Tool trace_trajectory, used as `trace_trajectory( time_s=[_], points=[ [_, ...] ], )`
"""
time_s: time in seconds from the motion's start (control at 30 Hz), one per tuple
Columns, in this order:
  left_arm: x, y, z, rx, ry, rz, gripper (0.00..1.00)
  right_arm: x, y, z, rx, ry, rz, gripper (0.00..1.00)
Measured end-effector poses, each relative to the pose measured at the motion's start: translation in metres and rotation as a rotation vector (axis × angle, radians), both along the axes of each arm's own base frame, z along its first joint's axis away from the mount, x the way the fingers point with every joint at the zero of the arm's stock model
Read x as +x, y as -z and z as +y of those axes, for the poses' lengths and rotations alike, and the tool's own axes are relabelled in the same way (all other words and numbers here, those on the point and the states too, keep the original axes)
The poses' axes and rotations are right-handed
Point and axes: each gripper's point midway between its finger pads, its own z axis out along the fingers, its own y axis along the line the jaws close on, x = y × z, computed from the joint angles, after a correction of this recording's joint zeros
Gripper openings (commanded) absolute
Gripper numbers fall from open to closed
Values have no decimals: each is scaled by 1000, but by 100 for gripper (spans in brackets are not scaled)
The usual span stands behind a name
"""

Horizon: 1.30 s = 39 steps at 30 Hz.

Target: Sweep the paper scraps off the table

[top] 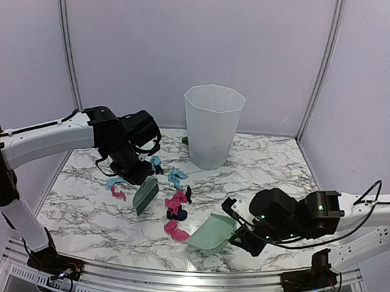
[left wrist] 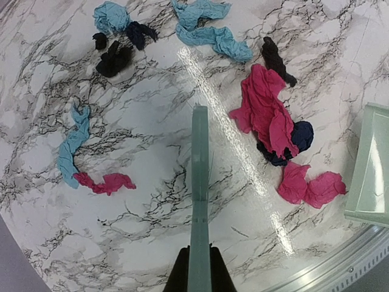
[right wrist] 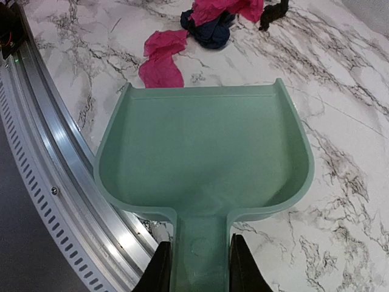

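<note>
Left gripper: the left gripper [left wrist: 199, 277] is closed on the handle of the mint-green brush [left wrist: 199, 182].
Brush: it is held over the left half of the table [top: 279, 163], with paper on both sides of it. It cannot be told if the bristles touch the top.
Right gripper: the right gripper [right wrist: 200, 271] is closed on the handle of the mint-green dustpan [right wrist: 200, 146].
Dustpan: it is held tilted at the front edge of the table, just beside the metal rail [right wrist: 55, 176]. Its open mouth is turned to the paper.
Paper scraps: the paper scraps [top: 176, 200] are spread over the middle of the table, between the brush and the dustpan, and some lie nearer the left edge.
Nearest scrap: a small pink scrap [right wrist: 161, 61] is seen just beside the dustpan's lip.
Pile: a big pink scrap [left wrist: 264, 109] is laid on a navy scrap [left wrist: 301, 134], further from the front edge.
Left side: a long light blue scrap [left wrist: 73, 146] is touched at its end by a thin pink one. Black scraps [left wrist: 112, 58] are seen further back.
Bin: a tall white bin [top: 212, 124] is stood upright near the back edge, close to some of the paper.
</note>
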Motion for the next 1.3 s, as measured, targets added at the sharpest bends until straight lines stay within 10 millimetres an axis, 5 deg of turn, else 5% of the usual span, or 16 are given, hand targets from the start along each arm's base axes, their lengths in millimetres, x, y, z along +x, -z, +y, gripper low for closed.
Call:
trace_trajectory(
  time_s=[0.4,0.63,1.07,1.3],
  points=[
    [2,-2,-4,-21,-37,4,0,58,3,1,-24,65,-81,0],
    [2,3,-11,-30,-45,27,0,64,24,13,-66,-10,-66,0],
    [3,7,-33,-46,-24,54,0,90,25,20,-6,-12,-68,0],
    [2,8,-40,-60,-14,74,0,85,34,30,18,-70,-22,0]
  ],
)
